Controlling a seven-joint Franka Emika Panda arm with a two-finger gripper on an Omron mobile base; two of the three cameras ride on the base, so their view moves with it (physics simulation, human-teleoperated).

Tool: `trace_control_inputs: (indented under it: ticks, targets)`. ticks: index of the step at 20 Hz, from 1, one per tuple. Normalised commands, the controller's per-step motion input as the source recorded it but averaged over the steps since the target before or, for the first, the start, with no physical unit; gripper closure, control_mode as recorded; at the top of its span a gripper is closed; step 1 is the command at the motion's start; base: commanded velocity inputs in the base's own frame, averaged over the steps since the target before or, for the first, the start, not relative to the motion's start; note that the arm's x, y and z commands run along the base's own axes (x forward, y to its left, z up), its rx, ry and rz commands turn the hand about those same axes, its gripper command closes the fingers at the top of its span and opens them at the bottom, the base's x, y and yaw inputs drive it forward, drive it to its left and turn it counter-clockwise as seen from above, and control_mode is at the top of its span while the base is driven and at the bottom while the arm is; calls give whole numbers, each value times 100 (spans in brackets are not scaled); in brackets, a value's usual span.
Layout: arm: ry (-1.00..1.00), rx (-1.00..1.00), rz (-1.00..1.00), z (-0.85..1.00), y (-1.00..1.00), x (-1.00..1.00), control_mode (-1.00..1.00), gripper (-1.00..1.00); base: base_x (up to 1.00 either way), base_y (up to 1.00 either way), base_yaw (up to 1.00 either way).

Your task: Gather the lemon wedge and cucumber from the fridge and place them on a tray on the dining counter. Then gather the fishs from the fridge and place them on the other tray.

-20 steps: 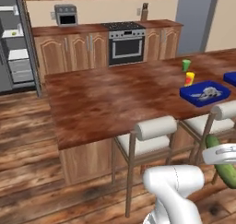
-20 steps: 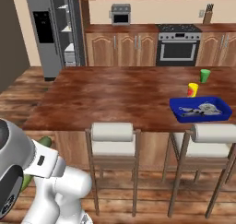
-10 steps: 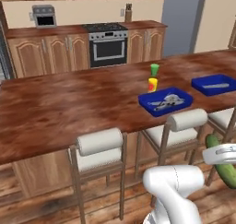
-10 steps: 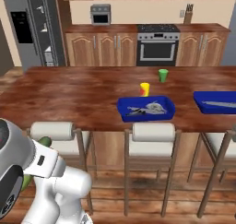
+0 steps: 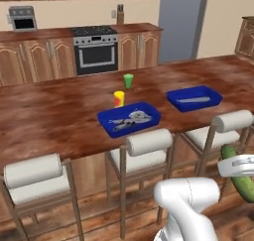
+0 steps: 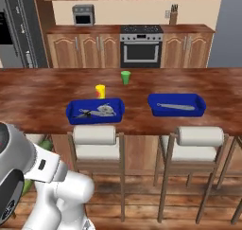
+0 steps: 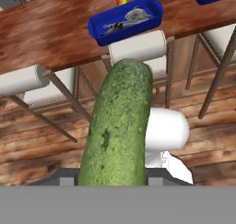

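Jaws are closed on the cucumber [image 7: 119, 126], which you see in the hand view rising up the middle of the frame, its dark green skin speckled and its rounded end pointing toward the worktop [image 7: 50, 32]. From the left base view the cucumber [image 5: 240, 174] sits low at the right, below the worktop edge [image 5: 59, 146] and beside the rightmost stool [image 5: 225, 128], with part of the gripper [image 5: 237, 165] across it.

Take the near blue tray [image 5: 129, 119] as your landmark. It rests on the worktop close to the front edge and holds some pale grey things too small to make out. Just behind it stands a yellow cup [image 5: 119, 98], and further behind that a green cup [image 5: 128, 80]. To its right, apart from it, lies the second blue tray [image 5: 194, 97] with a long pale item inside. Directly in front of the near tray, below the worktop, is a stool with a white rolled back [image 5: 148, 142]; another stool [image 5: 33, 173] stands to its left.

From the right base view the same near tray [image 6: 95, 110] and second tray [image 6: 177, 104] lie side by side on the worktop [image 6: 42, 94], the yellow cup [image 6: 100, 91] and green cup [image 6: 125, 77] behind the near tray. Far behind the trays you can see the oven [image 6: 141, 48] set among wooden cabinets, and the fridge [image 6: 14, 28] at the left
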Motion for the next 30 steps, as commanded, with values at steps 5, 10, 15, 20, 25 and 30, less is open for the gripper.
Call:
trace_control_inputs:
  ticks: [5, 10, 15, 20, 25, 30]
  targets:
    - [0, 0, 0, 0, 0, 0, 100, 100, 6, -100, 0]
    - [0, 0, 0, 0, 0, 0, 100, 100, 11, -100, 0]
    - [0, 0, 0, 0, 0, 0, 100, 100, 25, -100, 0]
    - [0, 0, 0, 0, 0, 0, 100, 100, 49, -86, 0]
    - [0, 0, 0, 0, 0, 0, 100, 100, 90, -12, 8]
    - [0, 0, 0, 0, 0, 0, 100, 100, 100, 16, 9]
